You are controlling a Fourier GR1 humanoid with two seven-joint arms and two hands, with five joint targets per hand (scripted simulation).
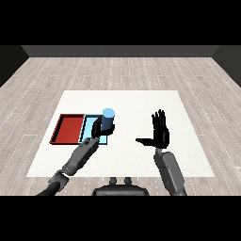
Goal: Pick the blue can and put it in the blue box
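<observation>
The blue can (108, 118) stands upright over the right part of the light blue tray (89, 127); whether it rests on the tray floor I cannot tell. My left hand (97, 127) is curled round the can's lower half from the near left side and hides much of the tray. My right hand (160, 132) hovers over the table to the right, well away from the can, with fingers straight up and thumb stretched left, holding nothing.
The red tray (67, 129) lies directly left of the light blue tray, sharing a wall. Both sit on the left half of the white table (132, 101).
</observation>
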